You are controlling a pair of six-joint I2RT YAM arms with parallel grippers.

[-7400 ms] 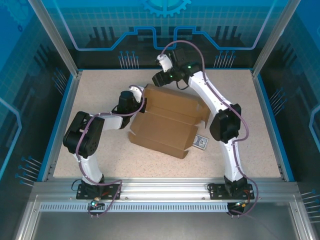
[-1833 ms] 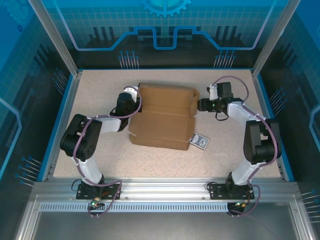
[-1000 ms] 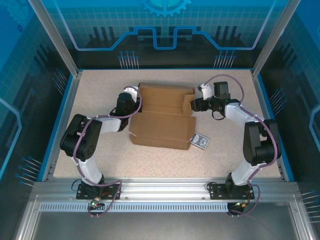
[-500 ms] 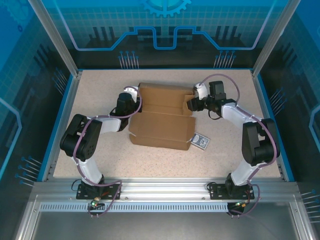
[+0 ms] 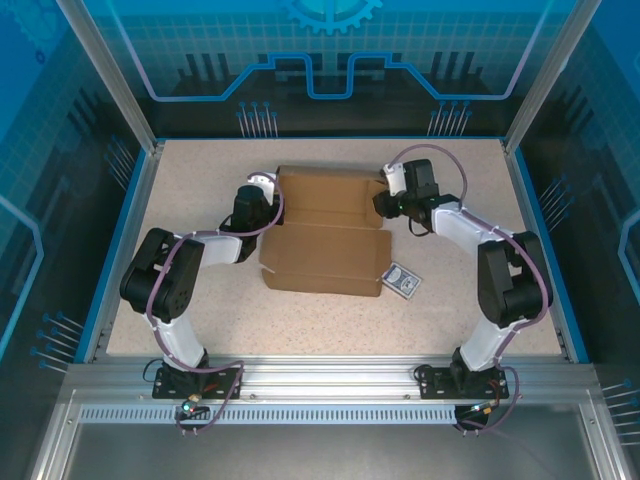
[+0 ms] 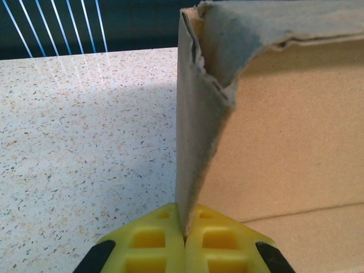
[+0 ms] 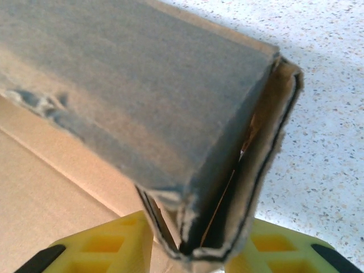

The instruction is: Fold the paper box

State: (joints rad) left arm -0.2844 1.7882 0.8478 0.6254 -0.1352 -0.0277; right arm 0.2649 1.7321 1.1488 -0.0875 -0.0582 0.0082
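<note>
The big brown cardboard paper box [image 5: 325, 240] lies on the speckled beige table [image 5: 200, 290], btwn both arms. The left gripper [image 6: 185, 238] pinches a thin upright wall on its left side. The right gripper [image 7: 193, 245] is closing on a thick folded flap at its right end. A small blue & white card [image 5: 400, 282] lies just beside the near right corner.

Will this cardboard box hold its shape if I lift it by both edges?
Probably flexes and feels light: the paper box wall in the left gripper is thin sheet with a curling top edge. The folded layers in the right gripper gape, so may spring open.
</note>
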